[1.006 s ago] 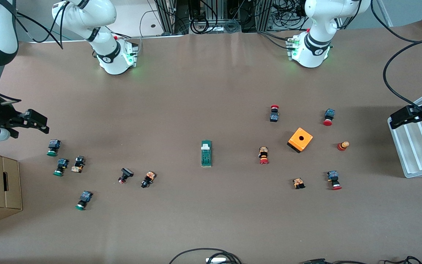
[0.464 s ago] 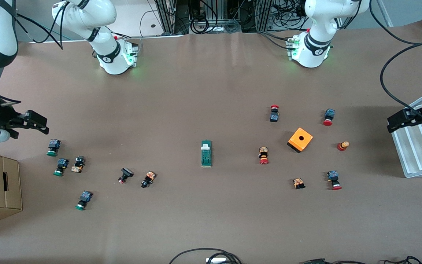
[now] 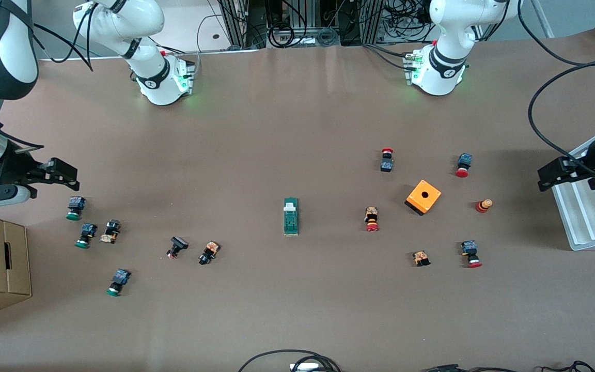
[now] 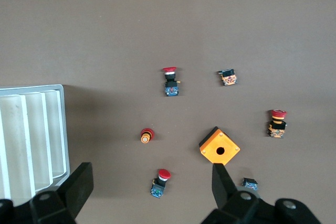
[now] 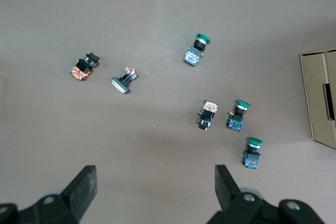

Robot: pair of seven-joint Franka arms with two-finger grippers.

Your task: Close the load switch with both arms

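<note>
At the left edge of the front view, the right gripper hangs over bare table just above a green-capped button. Its fingers stand wide apart and hold nothing. Since a second ago it has shifted a little toward the middle of the frame.

In the centre of the frame lies the load switch, flat on the brown table and untouched, exactly where it lay before. Its long axis runs up and down the frame, the white tab at the upper end, pointing toward the robots' bases.

Right of it sit a red-capped button and the orange box, the hole in its top face.

At the right edge, the left gripper hangs over the edge of the white ribbed tray. Its fingers are likewise spread wide and empty. It has crept toward the centre of the frame compared with the earlier picture.
</note>
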